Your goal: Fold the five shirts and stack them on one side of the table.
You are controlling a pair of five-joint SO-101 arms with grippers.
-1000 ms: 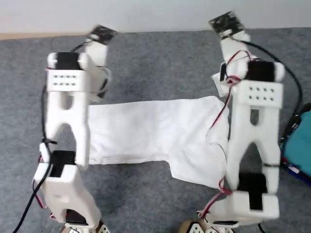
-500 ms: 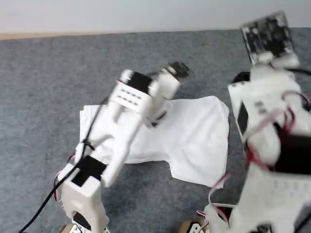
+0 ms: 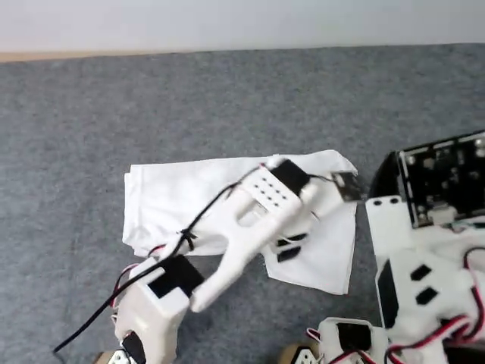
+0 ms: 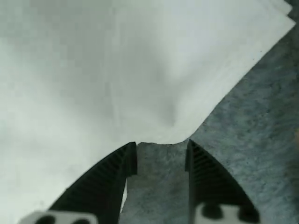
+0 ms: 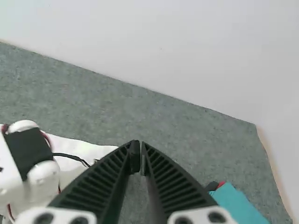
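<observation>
A white shirt (image 3: 182, 205) lies flat on the grey table (image 3: 227, 98), folded into a rough rectangle with a wider part on the right. My left arm (image 3: 258, 212) stretches diagonally over it. My left gripper (image 4: 161, 156) is open, low at a notch in the shirt's (image 4: 140, 70) near edge, its fingers (image 3: 282, 249) straddling bare carpet just short of the cloth. The right arm (image 3: 424, 265) stands drawn back at the near right, off the shirt. My right gripper (image 5: 140, 161) is shut on nothing, raised and facing the far wall.
A teal item (image 5: 233, 200) lies at the table's right edge. The right wrist view also shows the left arm (image 5: 28, 158) above the shirt (image 5: 79, 149). Bare grey table surrounds the shirt at the back and left.
The left arm swung from the shirt's left end across to its near right edge. The right arm pulled back from the shirt's right side toward the near right corner.
</observation>
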